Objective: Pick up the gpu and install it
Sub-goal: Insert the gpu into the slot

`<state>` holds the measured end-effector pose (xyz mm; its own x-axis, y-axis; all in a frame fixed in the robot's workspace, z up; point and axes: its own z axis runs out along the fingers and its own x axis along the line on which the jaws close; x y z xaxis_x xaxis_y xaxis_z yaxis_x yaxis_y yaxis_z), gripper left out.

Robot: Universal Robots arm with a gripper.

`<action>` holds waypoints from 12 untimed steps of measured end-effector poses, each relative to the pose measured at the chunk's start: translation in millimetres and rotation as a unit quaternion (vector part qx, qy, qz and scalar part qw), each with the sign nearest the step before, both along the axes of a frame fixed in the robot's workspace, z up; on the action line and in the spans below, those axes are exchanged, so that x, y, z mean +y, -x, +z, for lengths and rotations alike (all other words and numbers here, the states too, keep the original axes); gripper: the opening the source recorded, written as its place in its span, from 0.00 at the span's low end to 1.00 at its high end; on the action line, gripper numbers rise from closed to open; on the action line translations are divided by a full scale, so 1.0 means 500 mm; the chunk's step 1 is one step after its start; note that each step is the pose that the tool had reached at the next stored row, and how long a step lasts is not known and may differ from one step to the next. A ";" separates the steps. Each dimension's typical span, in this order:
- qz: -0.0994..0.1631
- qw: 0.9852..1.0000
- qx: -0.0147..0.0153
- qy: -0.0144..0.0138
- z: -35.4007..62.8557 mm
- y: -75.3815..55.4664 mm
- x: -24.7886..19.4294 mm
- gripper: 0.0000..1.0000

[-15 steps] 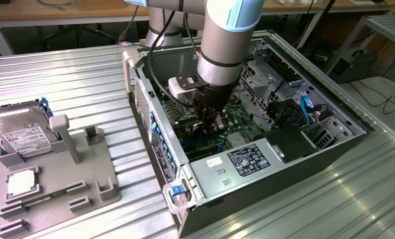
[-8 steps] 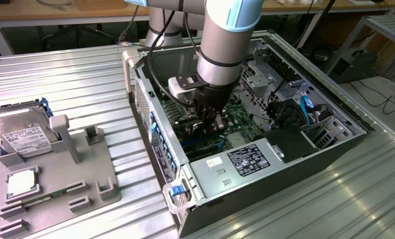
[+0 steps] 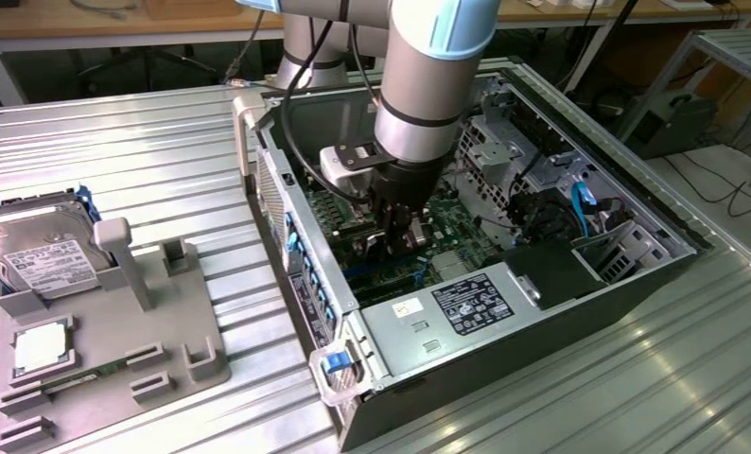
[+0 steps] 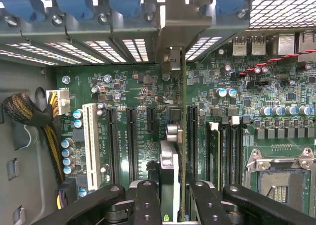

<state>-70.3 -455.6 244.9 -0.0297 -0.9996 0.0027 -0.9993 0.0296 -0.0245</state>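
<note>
A: Where do we find the gpu point(image 4: 169, 158)?

B: Inside the open computer case point(image 3: 288, 189). The wrist view shows it edge-on — a thin green board with a blocky silver-grey part on one face, standing upright over the motherboard point(image 4: 133, 86). Its flat metal end bracket point(image 4: 170, 22) reaches the perforated rear wall of the case.

A: And the gripper point(image 4: 173, 198)?

B: We see its black fingers point(image 4: 147, 200) pressed against the card's two faces, so it holds the gpu between narrow jaws. In the exterior view the gripper point(image 3: 398, 236) hangs from the smooth grey arm, deep in the case.

A: Is the card in a slot?

B: We cannot tell. It stands among the long black slots point(image 4: 131, 141). One long white slot point(image 4: 90, 141) lies further off, beside a braided cable bundle point(image 4: 24, 111).

A: What lies outside the case?

B: On the ribbed metal bench point(image 3: 136, 151) we see a matte grey moulded tray point(image 3: 161, 322). A silver hard drive point(image 3: 42, 255) with a white label leans in it — and a small square silver chip point(image 3: 42, 345) lies flat in a pocket nearby.
</note>
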 end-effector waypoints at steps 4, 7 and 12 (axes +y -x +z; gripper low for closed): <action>0.000 1.000 0.000 0.002 0.000 0.000 0.0000 0.28; 0.000 1.000 0.000 0.003 0.000 0.000 0.0007 0.28; 0.000 1.000 0.000 0.003 0.000 0.000 0.0033 0.28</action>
